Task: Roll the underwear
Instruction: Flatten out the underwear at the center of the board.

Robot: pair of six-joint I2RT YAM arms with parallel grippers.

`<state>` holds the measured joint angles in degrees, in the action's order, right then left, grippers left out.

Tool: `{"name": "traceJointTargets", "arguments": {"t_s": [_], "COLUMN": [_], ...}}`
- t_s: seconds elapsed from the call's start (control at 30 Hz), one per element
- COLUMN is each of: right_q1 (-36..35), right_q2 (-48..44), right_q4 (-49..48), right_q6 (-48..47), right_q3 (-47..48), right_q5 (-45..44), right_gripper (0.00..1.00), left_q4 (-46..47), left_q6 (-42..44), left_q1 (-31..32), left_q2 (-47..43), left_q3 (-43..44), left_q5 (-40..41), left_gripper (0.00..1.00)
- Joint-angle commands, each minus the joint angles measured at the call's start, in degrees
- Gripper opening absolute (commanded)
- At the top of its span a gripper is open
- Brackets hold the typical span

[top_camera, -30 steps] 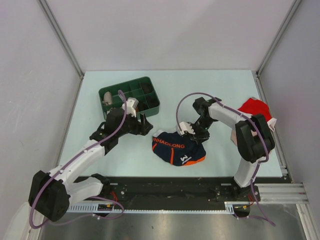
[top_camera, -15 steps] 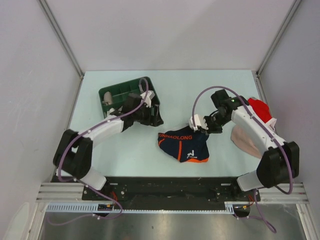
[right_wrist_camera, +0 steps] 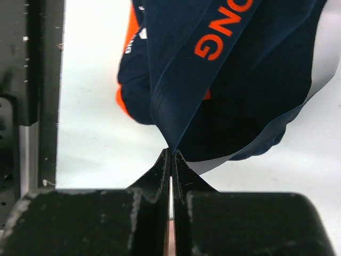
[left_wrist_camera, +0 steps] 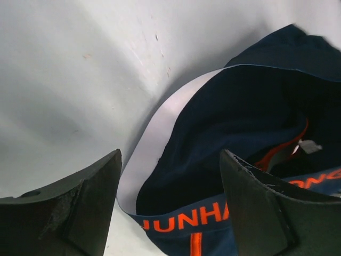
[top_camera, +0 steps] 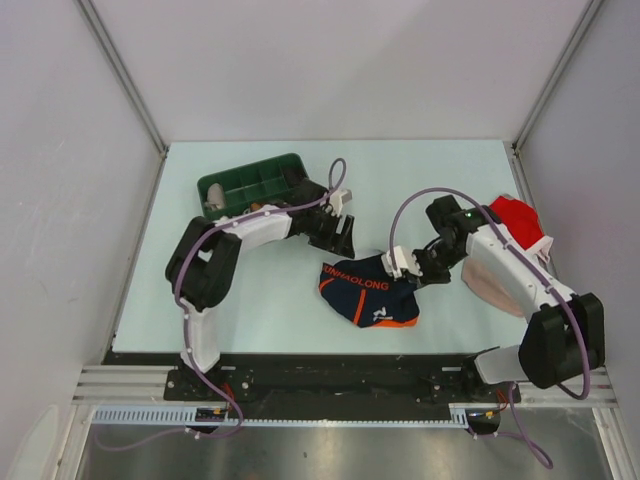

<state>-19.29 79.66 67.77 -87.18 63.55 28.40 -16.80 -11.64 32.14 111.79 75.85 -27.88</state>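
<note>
So the underwear (top_camera: 372, 292) sits crumpled on the desk (top_camera: 430, 180), nearer and right of the green tray (top_camera: 255, 180), with the right gripper (top_camera: 408, 262) jaws clamped on its waistband. The left gripper (top_camera: 345, 232), tray-side, has its jaws released. I'd pinch the other waistband end and flatten it before rolling.

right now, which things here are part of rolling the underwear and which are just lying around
In the job: underwear; right gripper, shut on its waistband; left gripper, open beside it.
Lying about: green tray; red cloth; beige-pink cloth.
</note>
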Motion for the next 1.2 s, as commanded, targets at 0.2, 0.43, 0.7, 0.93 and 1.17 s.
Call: {"name": "traceJointTargets", "arguments": {"t_s": [0.2, 0.43, 0.7, 0.93, 1.17], "right_q1": [-0.4, -0.9, -1.0, -0.8, -0.2], "right_q2": [-9.1, -10.9, -11.6, -12.1, -12.6], "right_q4": [3.9, 1.8, 1.6, 1.8, 1.7], "right_q6": [-3.9, -2.2, -1.9, -1.9, -1.9], "right_q3": [-14.4, -17.5, -17.5, -17.7, -17.7], "right_q5": [-0.3, 0.2, 0.5, 0.7, -0.1], "right_gripper": [0.01, 0.01, 0.01, 0.01, 0.01], "left_q4": [-6.6, -6.7, -10.3, -14.0, -15.3], "left_q6": [5.3, 7.1, 9.0, 11.5, 14.5], "left_q1": [2.6, 4.2, 5.1, 5.2, 5.0], "left_q2": [2.7, 3.4, 8.4, 11.9, 11.9], "left_q3": [3.6, 9.1, 14.0, 16.2, 15.8], "left_q5": [2.3, 1.9, 3.7, -0.3, -8.4], "left_gripper": [0.78, 0.79, 0.78, 0.65, 0.13]}}
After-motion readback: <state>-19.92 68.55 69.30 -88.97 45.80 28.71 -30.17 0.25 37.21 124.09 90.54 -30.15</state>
